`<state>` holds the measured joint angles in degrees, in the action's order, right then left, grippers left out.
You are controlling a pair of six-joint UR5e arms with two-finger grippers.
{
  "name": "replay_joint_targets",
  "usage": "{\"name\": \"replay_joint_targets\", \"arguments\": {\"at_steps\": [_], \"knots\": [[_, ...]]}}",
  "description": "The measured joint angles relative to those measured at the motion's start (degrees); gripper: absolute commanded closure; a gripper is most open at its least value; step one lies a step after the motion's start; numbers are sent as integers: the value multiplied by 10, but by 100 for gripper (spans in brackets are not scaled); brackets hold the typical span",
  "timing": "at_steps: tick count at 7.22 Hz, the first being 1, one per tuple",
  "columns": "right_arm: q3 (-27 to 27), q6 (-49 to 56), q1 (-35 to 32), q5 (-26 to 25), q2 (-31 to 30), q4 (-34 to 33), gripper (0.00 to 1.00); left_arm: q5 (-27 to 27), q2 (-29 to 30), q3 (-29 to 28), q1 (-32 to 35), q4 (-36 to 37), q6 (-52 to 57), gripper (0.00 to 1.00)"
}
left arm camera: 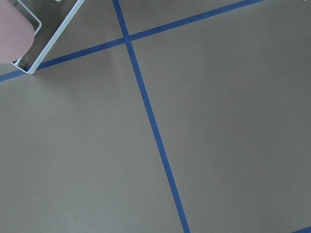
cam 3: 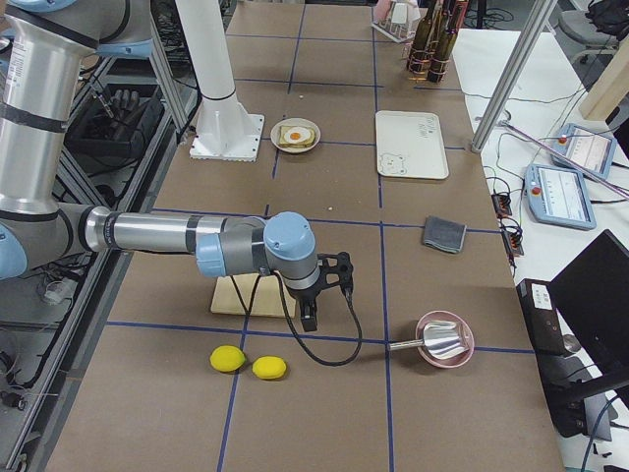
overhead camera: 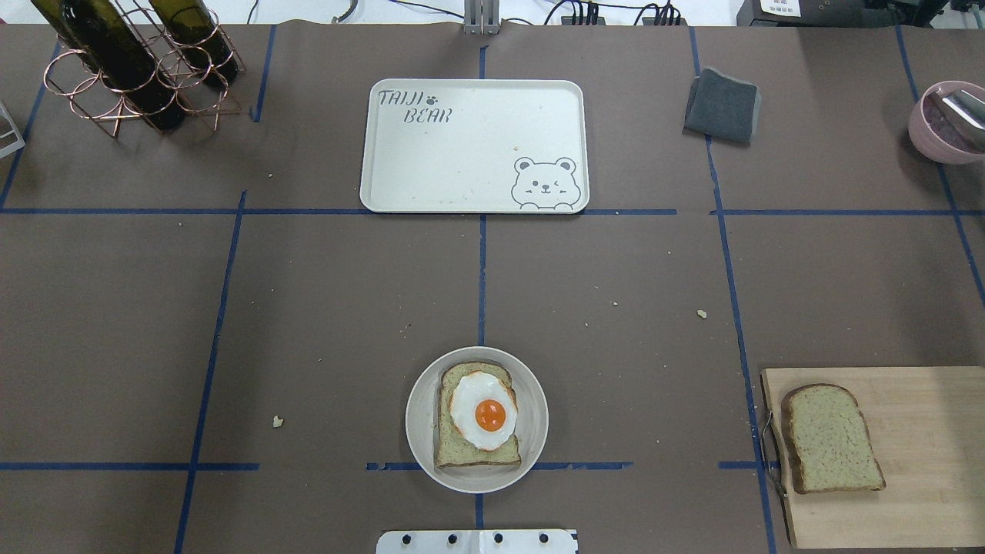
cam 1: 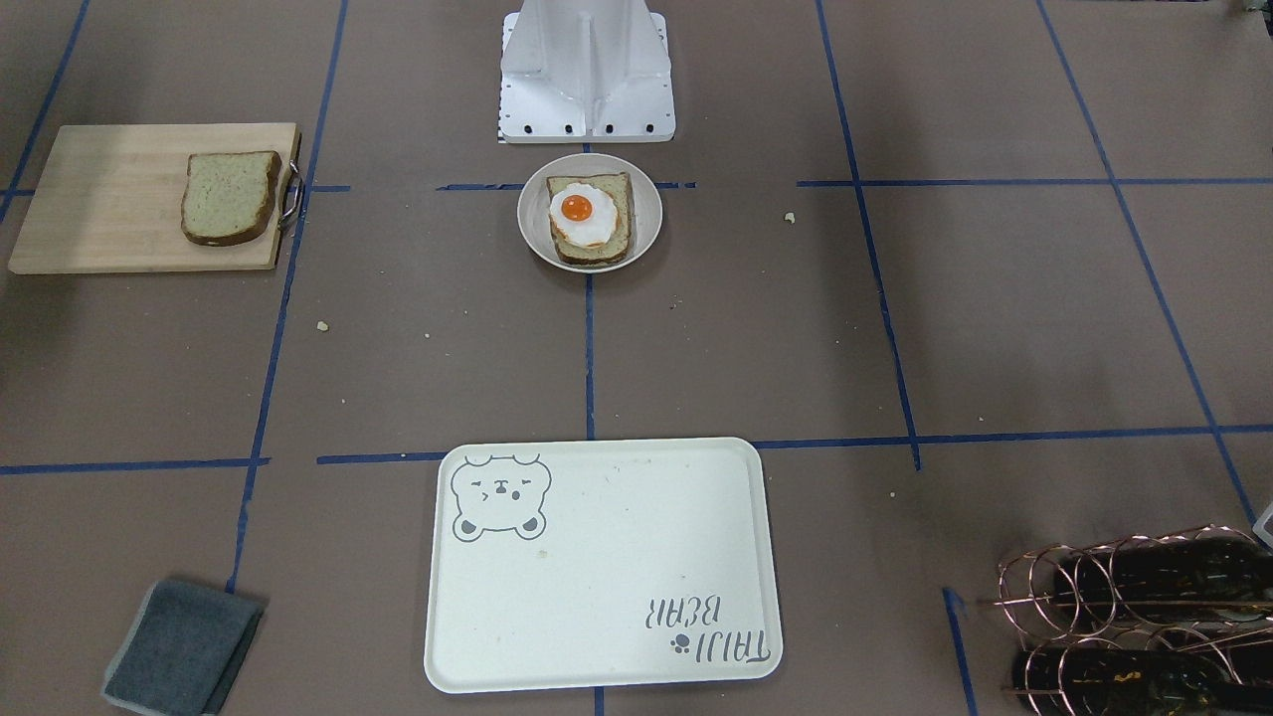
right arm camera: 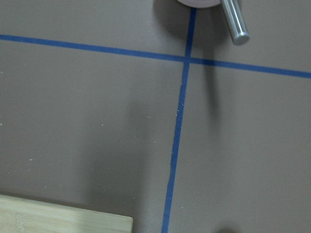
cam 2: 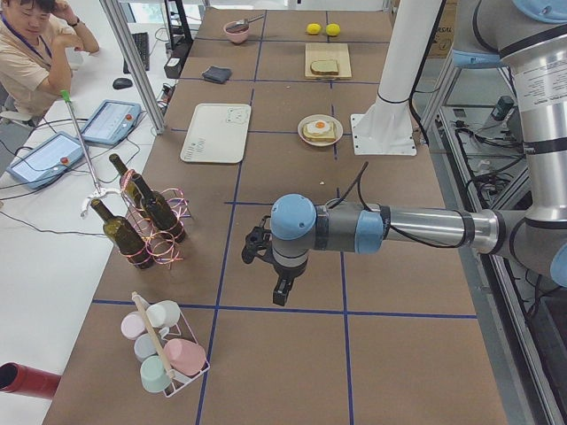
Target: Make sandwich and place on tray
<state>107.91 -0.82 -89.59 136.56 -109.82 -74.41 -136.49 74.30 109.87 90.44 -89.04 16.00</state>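
A small round off-white dish near the robot's base holds one bread slice with a fried egg on top, uncovered. A second bread slice lies on the wooden cutting board. The cream bear tray lies bare at the far middle. My left gripper hangs over bare table near the bottle rack. My right gripper hangs beside the board. Both show only in side views, but they are open.
A copper rack of wine bottles stands far left. A grey cloth and a pink bowl with a metal scoop lie far right. Two lemons lie near the right arm. A cup rack stands near the left arm.
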Motion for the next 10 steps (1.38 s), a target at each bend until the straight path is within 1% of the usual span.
{"name": "replay_joint_targets", "arguments": {"at_steps": [1, 2, 4, 5, 6, 7, 8, 9, 10], "knots": [[0, -28, 24, 6, -24, 78, 0, 0, 0, 1, 0, 0, 0, 0], [-1, -82, 55, 8, -40, 140, 0, 0, 0, 1, 0, 0, 0, 0], [-1, -242, 145, 2, -53, 266, 0, 0, 0, 2, 0, -1, 0, 0], [0, -344, 208, -21, -59, 337, 0, 0, 0, 2, 0, -3, 0, 0], [2, -433, 275, -58, -64, 389, 0, 0, 0, 2, 0, -7, 0, 0], [10, -514, 346, -106, -67, 417, 2, 0, 0, 1, 0, -11, 0, 0], [21, -573, 413, -161, -69, 429, 11, 0, 0, 1, 0, -15, 0, 0], [26, -605, 464, -205, -70, 433, 15, 0, 0, 1, 0, -18, 0, 0], [28, -619, 498, -231, -73, 434, 19, 0, 0, 1, 0, -19, 0, 0]]}}
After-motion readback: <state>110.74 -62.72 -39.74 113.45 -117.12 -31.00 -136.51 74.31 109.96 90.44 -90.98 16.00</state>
